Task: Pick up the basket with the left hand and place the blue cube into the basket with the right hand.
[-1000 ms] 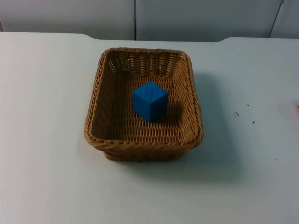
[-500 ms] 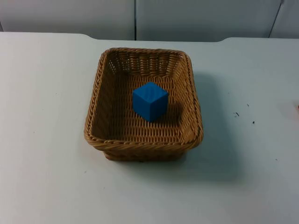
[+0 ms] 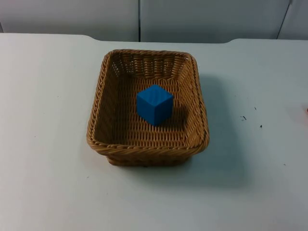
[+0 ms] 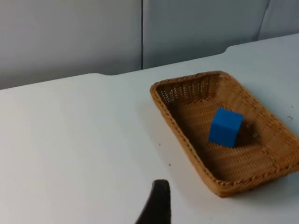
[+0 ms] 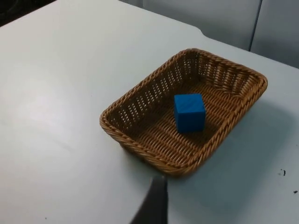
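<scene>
Top view: I see the wicker basket [image 3: 148,113] resting on the white worktop [image 3: 48,144], the blue cube [image 3: 154,104] inside it near the centre. Left wrist view: basket [image 4: 266,163], cube [image 4: 225,127], one fingertip of the left hand [image 4: 159,205]; I cannot tell its opening. Right wrist view: right hand [image 5: 156,200] well away from the basket; opening likewise unclear.

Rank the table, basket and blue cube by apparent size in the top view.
1. table, largest.
2. basket, standing on it.
3. blue cube, smallest, resting inside the basket.
</scene>
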